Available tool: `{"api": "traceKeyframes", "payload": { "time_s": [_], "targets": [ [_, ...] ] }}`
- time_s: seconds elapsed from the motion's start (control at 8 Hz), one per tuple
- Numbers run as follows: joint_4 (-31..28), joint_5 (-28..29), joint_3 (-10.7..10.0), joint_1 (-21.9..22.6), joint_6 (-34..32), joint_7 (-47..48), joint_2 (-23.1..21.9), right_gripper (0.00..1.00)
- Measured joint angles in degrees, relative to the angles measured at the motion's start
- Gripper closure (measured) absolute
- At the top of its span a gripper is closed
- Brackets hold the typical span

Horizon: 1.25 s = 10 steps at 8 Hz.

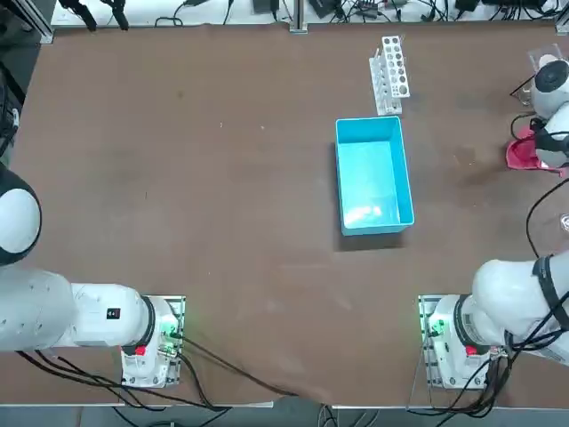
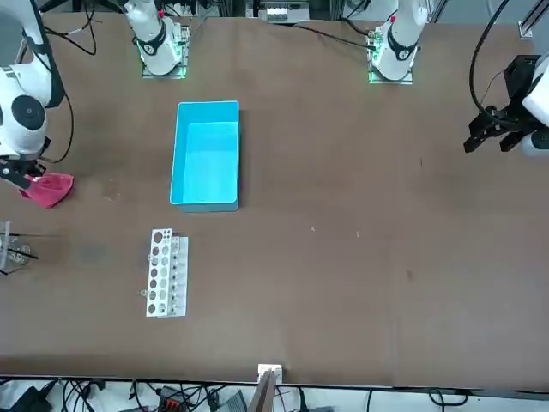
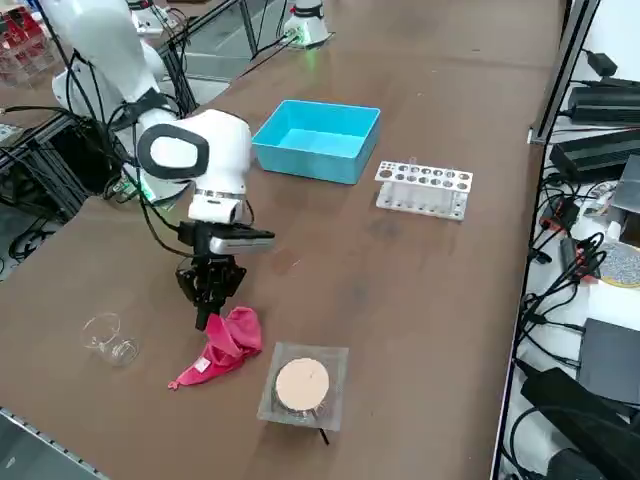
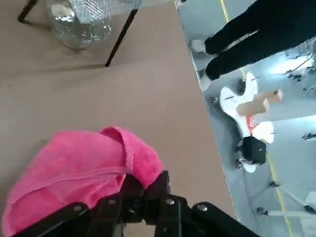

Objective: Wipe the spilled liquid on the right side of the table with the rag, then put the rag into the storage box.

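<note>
— Top view? Hung overhead, looked straight down on the worktop, arm bases at the lower edge.
— Front view? Faced back from across, high and far.
— Side view? Raised at the right, slanted down, nearer.
— Wrist view? Pressed close behind the claw.
— Shared? The storage box, seen by three.

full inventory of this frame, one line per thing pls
rag: 1, pink-red, table's right edge, one end pinched by the gripper
storage box: 1, light blue, mid-table
test-tube rack: 1, white, beyond the box
glass beaker: 1, clear, near the rag
mesh stand with tan disc: 1, beside the rag
table: 1, brown
person's legs: dark trousers, on the floor beyond the table
right gripper: 1, black, shut on the rag
</note>
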Motion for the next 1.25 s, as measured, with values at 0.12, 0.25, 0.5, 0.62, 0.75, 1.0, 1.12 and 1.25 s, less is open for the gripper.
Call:
{"api": "traceKeyframes", "payload": {
  "time_s": [0.12,0.25,0.5,0.62,0.75,1.0,1.12,1.25],
  "targets": [
    [0.89,8.78,0.5,0.7,-0.55,-3.23,-0.4,0.98],
    [3.01,17.33,1.01,1.97,-4.18,-6.77,-0.75,0.98],
    [8.93,32.01,1.93,4.74,-15.62,-17.6,-1.24,0.98],
    [11.04,38.49,1.97,4.88,-19.85,-26.09,-1.29,0.98],
    [12.23,45.0,1.76,4.51,-23.49,-35.56,-1.29,0.98],
    [12.75,55.29,1.51,4.03,-29.4,-49.79,-1.19,0.98],
    [12.7,59.79,1.86,4.61,-31.44,-53.76,-0.95,0.98],
    [12.63,62.79,2.54,6.72,-32.72,-55.66,-0.64,0.98]
  ]
}}
